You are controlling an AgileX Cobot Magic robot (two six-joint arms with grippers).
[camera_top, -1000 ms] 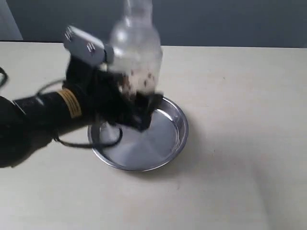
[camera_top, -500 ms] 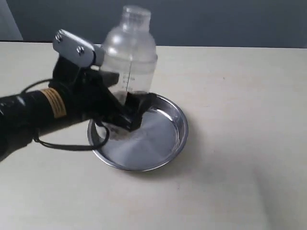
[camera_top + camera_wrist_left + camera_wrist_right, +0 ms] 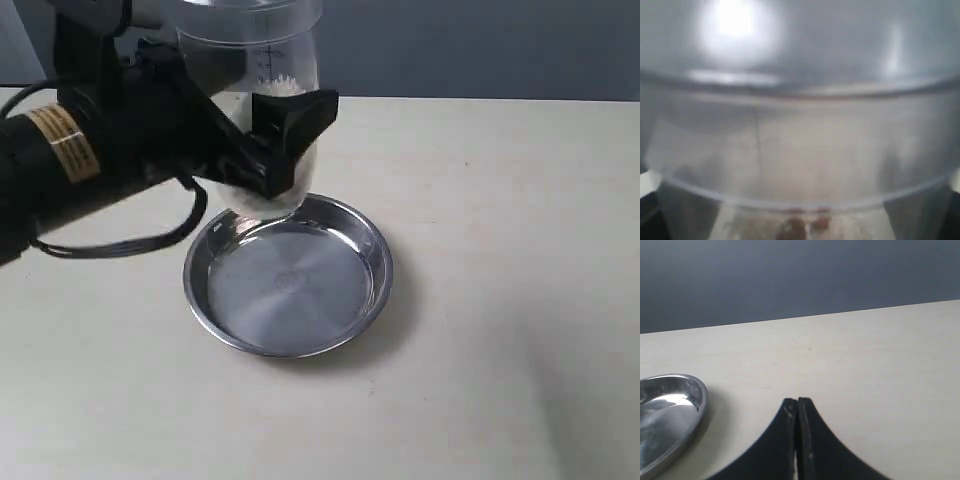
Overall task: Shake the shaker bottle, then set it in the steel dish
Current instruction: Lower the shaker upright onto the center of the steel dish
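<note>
Swinging high at the upper left of the exterior view, the left gripper (image 3: 275, 150) has its jaws clamped around the lower body of the shaker bottle (image 3: 250, 40), and we see the bottle carried well clear of the table (image 3: 500, 300). Half a second back it rode low, its base down over the inside of the dish, left of its middle. Now it's up so far that its top runs off the upper edge of the frame. Pale grains (image 3: 275, 85) show partway up the clear wall. In the left wrist view the bottle (image 3: 800, 150) fills the picture, brown specks (image 3: 802, 227) at the bottom edge.

We'd call that an up-stroke: the shake looks to be going on, and the set-down hasn't begun.

Moving to the middle, the steel dish (image 3: 380, 270) sits empty, below the bottle and a little right of it.

Over on the right, the right gripper (image 3: 797, 410) hangs above bare table, jaws pressed together on nothing, the dish (image 3: 670, 405) at the lower left of its view.
</note>
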